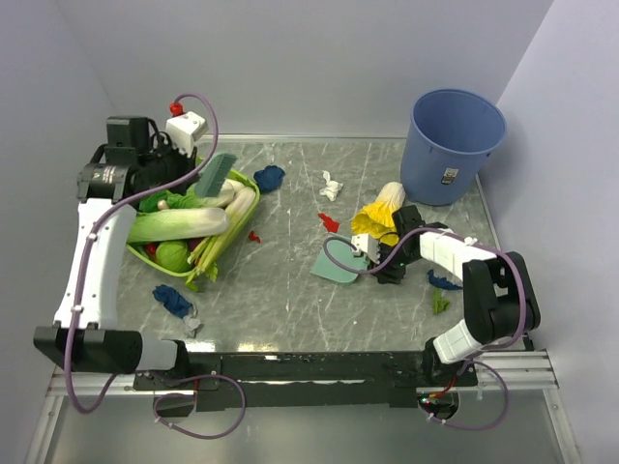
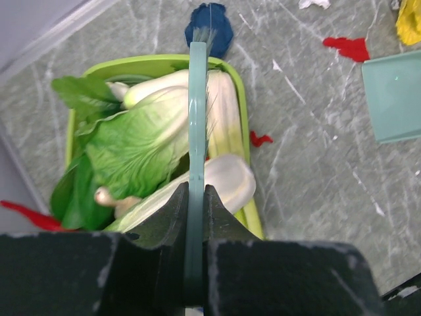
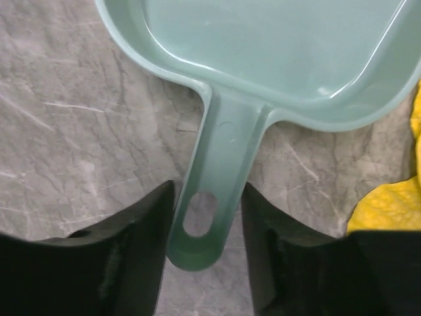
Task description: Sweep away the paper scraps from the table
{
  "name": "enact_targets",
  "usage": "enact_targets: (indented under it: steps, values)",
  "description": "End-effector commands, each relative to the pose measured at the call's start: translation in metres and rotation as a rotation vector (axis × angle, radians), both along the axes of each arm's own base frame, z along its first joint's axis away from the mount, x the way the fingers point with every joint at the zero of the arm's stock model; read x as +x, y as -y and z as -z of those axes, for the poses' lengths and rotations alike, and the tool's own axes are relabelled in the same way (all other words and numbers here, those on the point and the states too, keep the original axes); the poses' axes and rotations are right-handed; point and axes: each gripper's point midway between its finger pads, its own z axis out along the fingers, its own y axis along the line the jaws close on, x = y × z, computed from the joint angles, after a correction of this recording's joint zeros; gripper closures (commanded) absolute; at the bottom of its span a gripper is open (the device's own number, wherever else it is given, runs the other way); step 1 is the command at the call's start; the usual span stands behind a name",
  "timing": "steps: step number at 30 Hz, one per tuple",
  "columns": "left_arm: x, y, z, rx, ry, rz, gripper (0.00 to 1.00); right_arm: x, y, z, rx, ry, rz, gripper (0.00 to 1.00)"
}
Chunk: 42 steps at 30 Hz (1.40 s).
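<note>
Two-arm sweeping setup. The left claw (image 2: 195,197) is clamped on the brush (image 2: 197,118), which is held edge-on with its bristles pointing away from the claw and well clear of the counter (image 3: 79,118). Below this claw lies the green tray (image 2: 242,99) of leafy vegetables. A dark blue wad (image 2: 209,26) sits just beyond the brush tip, past the tray's far rim.

The right claw (image 3: 207,191) is closing around the handle of the dustpan (image 3: 276,46). The pan lies flat ahead of the claw, probably so that scraps can slide in. A yellow frilly vegetable (image 3: 388,204) lies just beside this claw.

The paper scraps (image 1: 332,184) are scattered on the counter, none of them in the pan. A red scrap (image 1: 329,222) lies near the pan's mouth.
</note>
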Motion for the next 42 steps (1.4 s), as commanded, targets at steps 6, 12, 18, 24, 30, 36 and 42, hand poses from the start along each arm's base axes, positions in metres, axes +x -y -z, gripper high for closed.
enact_targets:
  steps: [6,12,18,24,30,36,42]
  values:
    - [-0.095,-0.008,-0.029,0.105,0.027,0.111,0.99,0.013,-0.005,-0.017,0.021,-0.003,0.074,0.84]
    - [-0.161,-0.014,0.008,0.231,-0.016,0.257,0.99,0.009,-0.014,-0.031,0.083,-0.045,0.131,0.97]
    - [-0.19,-0.039,0.039,0.512,0.098,0.395,0.99,0.003,-0.015,-0.036,0.083,-0.086,0.145,1.0]
    - [-0.202,-0.041,0.061,0.596,0.136,0.489,0.99,-0.003,-0.013,-0.039,0.067,-0.106,0.146,1.0]
    - [-0.211,-0.037,0.094,0.612,0.107,0.582,0.99,-0.004,-0.016,-0.039,0.077,-0.147,0.167,1.0]
    - [-0.215,-0.035,0.124,0.603,0.024,0.644,0.99,-0.004,-0.017,-0.041,0.083,-0.16,0.16,1.0]
    - [-0.219,-0.041,0.152,0.592,-0.131,0.624,0.99,-0.007,-0.016,-0.037,0.073,-0.189,0.165,1.0]
